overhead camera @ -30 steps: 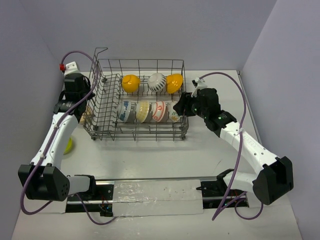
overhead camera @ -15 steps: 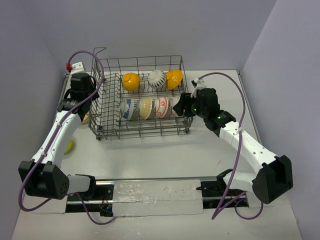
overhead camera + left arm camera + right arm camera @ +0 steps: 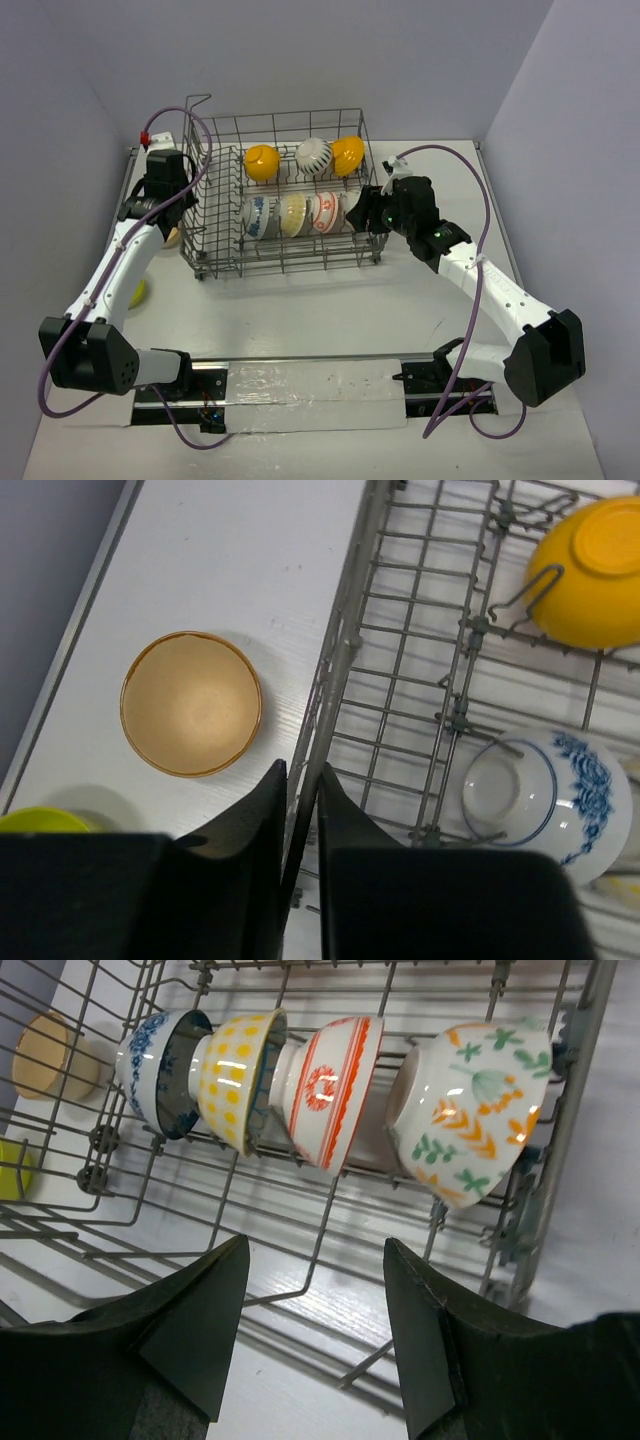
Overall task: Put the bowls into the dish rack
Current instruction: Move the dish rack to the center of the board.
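One white table (image 3: 330, 320) was seen, and on it one dish rack (image 3: 280, 262), set between the two arms. Nine bowls were counted in all. Seven were stood on edge among the rack's tines and two lay on the table to its left.

Three were held in the far row: an orange-yellow bowl (image 3: 261, 163) at the left, a second orange-yellow bowl (image 3: 348, 155) at the right, and the white striped bowl (image 3: 314, 156) between them. Four were lined up in the near row, from left to right: the blue-patterned bowl (image 3: 155, 1065), a yellow-dotted bowl (image 3: 235, 1080), the red-and-white bowl (image 3: 330, 1090) and a floral bowl (image 3: 470, 1110). The last was largely hidden by the right arm from above and was shown whole only by the right wrist camera.

The tan bowl (image 3: 190, 702), upright beside the rack's left wall, was half covered from above but shown whole by the left wrist camera. The lime green bowl (image 3: 137, 292) was seen nearer the arm bases.

The left gripper (image 3: 300, 775) was seen with its fingers drawn close, clamped on the rack's left rim wire. The right gripper (image 3: 315, 1245) was held at the rack's right end, its fingers wide apart with nothing gripped.
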You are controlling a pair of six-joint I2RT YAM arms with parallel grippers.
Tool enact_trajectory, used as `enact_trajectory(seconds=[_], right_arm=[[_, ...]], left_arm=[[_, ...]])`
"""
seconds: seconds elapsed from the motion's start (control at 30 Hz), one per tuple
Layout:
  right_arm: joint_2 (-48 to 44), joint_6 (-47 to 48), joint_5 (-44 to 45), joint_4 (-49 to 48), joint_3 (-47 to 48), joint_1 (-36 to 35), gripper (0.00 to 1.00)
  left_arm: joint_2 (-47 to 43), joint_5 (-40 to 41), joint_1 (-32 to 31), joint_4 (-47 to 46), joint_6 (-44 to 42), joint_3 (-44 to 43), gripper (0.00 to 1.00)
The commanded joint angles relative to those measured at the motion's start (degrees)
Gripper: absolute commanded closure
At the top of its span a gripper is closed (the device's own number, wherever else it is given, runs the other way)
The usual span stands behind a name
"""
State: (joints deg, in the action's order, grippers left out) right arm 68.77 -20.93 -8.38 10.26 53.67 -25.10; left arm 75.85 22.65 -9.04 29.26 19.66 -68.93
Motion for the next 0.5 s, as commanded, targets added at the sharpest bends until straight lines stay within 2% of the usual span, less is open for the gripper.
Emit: enact_trajectory(seconds=[0.0,0.03,0.07,0.33,0.47], right_arm=[[-0.1,0.8,1.0,-1.3,0.6,0.4,0.36],[-0.2,0.9,1.0,-1.2,0.6,0.4,0.36],[-0.3,0.9,1.1,-1.2,0.6,0.4,0.36],[-1.5,1.2,2.4,0.1,1.3,0.6,0.36],[-2.8,1.7,3.2,0.7,2.0,1.2,0.36]], left_arm=[[2.1,-8.4,-1.8,2.3,2.2,1.6,0.91],[1.8,-8.5,-1.9,2.2,2.0,1.9,0.98],[1.5,-8.5,-2.2,2.2,1.6,2.0,1.0],[0.5,-7.6,-7.5,2.9,-0.1,3.5,1.0],[0.6,-7.5,-12.4,4.0,-0.1,4.1,1.0]])
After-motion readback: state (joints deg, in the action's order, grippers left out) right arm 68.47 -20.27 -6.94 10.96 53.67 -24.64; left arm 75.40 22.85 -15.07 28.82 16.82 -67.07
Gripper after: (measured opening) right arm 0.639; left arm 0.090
